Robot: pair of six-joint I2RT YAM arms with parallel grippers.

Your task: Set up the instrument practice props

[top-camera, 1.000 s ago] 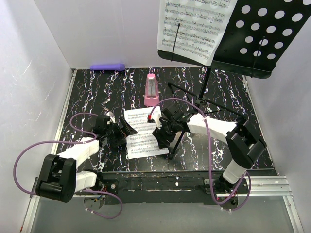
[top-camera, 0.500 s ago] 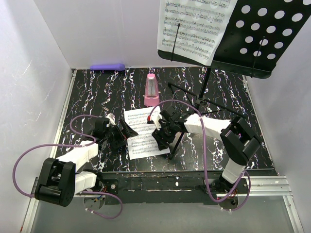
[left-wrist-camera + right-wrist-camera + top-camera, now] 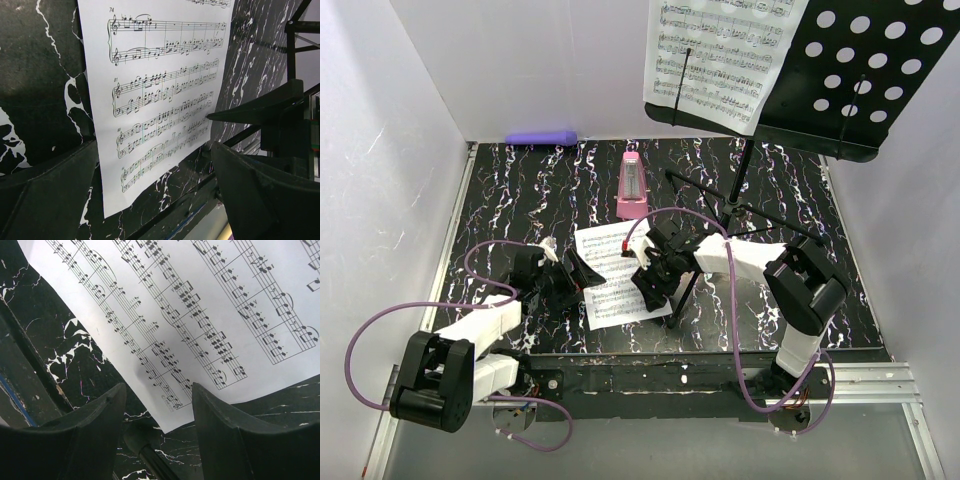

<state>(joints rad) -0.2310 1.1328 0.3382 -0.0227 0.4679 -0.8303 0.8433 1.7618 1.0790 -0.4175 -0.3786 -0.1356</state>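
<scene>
The black music stand's perforated desk point(image 3: 860, 70) stands at the back right, and one white sheet-music page point(image 3: 720, 60) rests on it. The second page point(image 3: 620, 275) lies flat on the table, also seen in the left wrist view point(image 3: 160, 90) and the right wrist view point(image 3: 200, 305). The pink metronome point(image 3: 632, 187) stands upright behind it. My left gripper point(image 3: 575, 272) is open at the page's left edge, its jaws either side of a near corner point(image 3: 155, 200). My right gripper point(image 3: 645, 280) is open over the page's right edge, another corner between its jaws point(image 3: 160, 435).
A purple cylinder point(image 3: 542, 137) lies at the back wall. The stand's pole point(image 3: 740, 175) and tripod legs point(image 3: 685, 285) spread across the right half; one leg's foot point(image 3: 145, 445) lies just under my right gripper. White walls close in the table on three sides.
My left gripper has moved slightly toward the front, at the page's left edge. My right gripper has come down slightly over the page. The page has turned a little.
</scene>
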